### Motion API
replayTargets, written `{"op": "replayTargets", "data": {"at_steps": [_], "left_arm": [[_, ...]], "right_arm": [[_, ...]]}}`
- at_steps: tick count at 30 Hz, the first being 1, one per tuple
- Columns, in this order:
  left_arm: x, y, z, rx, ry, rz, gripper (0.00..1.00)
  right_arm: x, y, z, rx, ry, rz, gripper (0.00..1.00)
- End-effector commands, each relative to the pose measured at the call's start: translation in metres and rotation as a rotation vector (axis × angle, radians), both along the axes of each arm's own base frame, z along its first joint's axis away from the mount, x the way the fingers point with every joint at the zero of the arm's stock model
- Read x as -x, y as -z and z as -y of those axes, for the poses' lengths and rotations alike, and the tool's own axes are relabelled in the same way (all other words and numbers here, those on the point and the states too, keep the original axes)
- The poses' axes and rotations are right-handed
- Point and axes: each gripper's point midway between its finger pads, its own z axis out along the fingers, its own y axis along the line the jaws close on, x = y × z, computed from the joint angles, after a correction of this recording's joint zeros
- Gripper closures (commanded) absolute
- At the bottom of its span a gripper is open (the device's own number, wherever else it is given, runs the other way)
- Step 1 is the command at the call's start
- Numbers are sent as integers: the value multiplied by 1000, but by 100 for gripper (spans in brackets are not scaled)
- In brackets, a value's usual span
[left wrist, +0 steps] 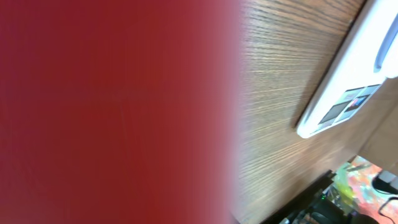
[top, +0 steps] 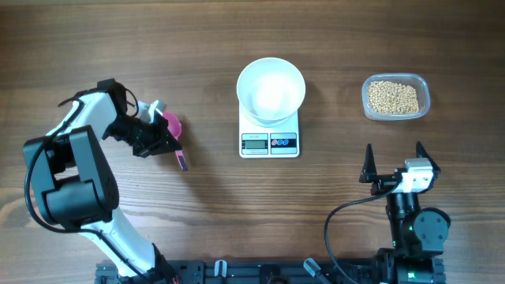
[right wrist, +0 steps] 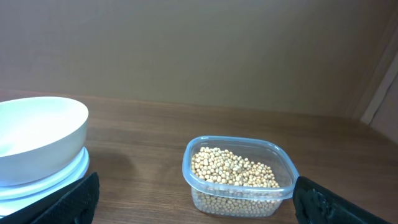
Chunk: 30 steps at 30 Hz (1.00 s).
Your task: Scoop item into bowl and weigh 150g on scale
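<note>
A pink scoop (top: 171, 125) with a dark handle end (top: 183, 162) sits left of the scale, with my left gripper (top: 162, 142) closed across it. In the left wrist view the scoop (left wrist: 112, 112) is a red blur that fills most of the frame and hides the fingers. An empty white bowl (top: 271, 89) stands on the white digital scale (top: 269, 134). A clear tub of soybeans (top: 395, 97) is at the far right. My right gripper (top: 394, 154) stands open, below the tub and apart from it. From the right wrist, the tub (right wrist: 238, 175) lies ahead between the fingers (right wrist: 74, 202).
The scale's edge and display (left wrist: 345, 102) show at the right of the left wrist view. The bowl and scale (right wrist: 37, 149) stand left of the tub in the right wrist view. Bare wood table (top: 331, 197) lies between the arms.
</note>
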Motion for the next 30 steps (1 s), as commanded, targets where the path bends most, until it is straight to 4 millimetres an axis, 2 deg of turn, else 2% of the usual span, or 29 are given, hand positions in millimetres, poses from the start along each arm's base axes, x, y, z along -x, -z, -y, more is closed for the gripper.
{"op": "replayTargets", "data": {"at_steps": [1, 9, 14, 19, 22, 26, 30], "left_arm": [[-1, -4, 8, 68, -16, -4, 96], [-3, -15, 19, 159, -40, 4, 96], [-10, -30, 21, 269, -104, 24, 96], [-21, -58, 13, 455, -236, 56, 96], [-25, -68, 7, 517, -288, 68, 96], [-30, -88, 9, 634, -339, 78, 96], [-40, -127, 16, 845, -374, 181, 96]], "right_arm": [[1, -2, 2, -14, 15, 11, 1], [1, -2, 2, -14, 15, 11, 0], [1, -2, 2, -14, 15, 11, 0], [1, -2, 2, -14, 15, 11, 0], [1, -2, 2, -14, 15, 11, 0], [1, -2, 2, -14, 15, 11, 0], [1, -3, 2, -11, 15, 13, 0]]}}
